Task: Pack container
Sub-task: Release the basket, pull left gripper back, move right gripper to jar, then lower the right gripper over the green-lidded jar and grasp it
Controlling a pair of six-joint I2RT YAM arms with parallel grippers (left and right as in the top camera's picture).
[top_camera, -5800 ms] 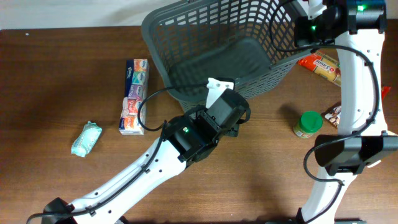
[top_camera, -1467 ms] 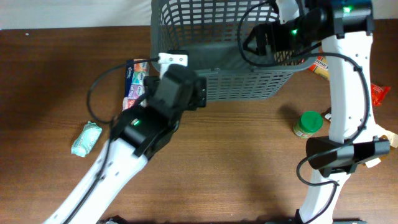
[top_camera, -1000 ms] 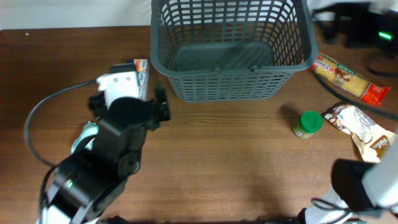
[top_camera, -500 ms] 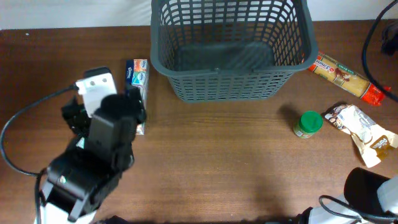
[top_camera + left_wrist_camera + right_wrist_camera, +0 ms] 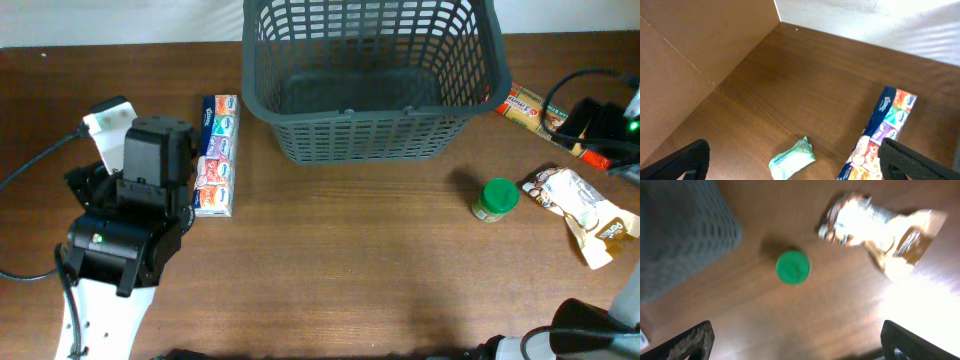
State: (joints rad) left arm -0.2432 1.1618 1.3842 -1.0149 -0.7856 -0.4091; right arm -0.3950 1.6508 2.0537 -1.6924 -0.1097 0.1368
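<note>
The container (image 5: 370, 138), a large dark grey lattice basket, stands upright and holds nothing at the table's far middle; the right wrist view catches its corner (image 5: 680, 235). My left gripper (image 5: 797, 162) hangs open over the left of the table, a green packet (image 5: 791, 159) lying on the wood between and below its fingers (image 5: 685, 160). A colourful tissue box (image 5: 216, 155) lies just right of it. My right gripper (image 5: 800, 342) is open high above bare wood, nearer than a green-lidded jar (image 5: 793, 267). From overhead the left arm (image 5: 130, 210) hides the green packet.
The jar (image 5: 495, 198) stands right of the basket's front. A brown and white pouch (image 5: 585, 215) lies at the right edge, with a red pasta pack (image 5: 525, 105) behind it beside the right arm (image 5: 600, 120). A white wall borders the table's far side.
My left arm has swung away from the basket to the table's left, over the green packet. The right arm has pulled back to the right edge. The basket has turned straight.
</note>
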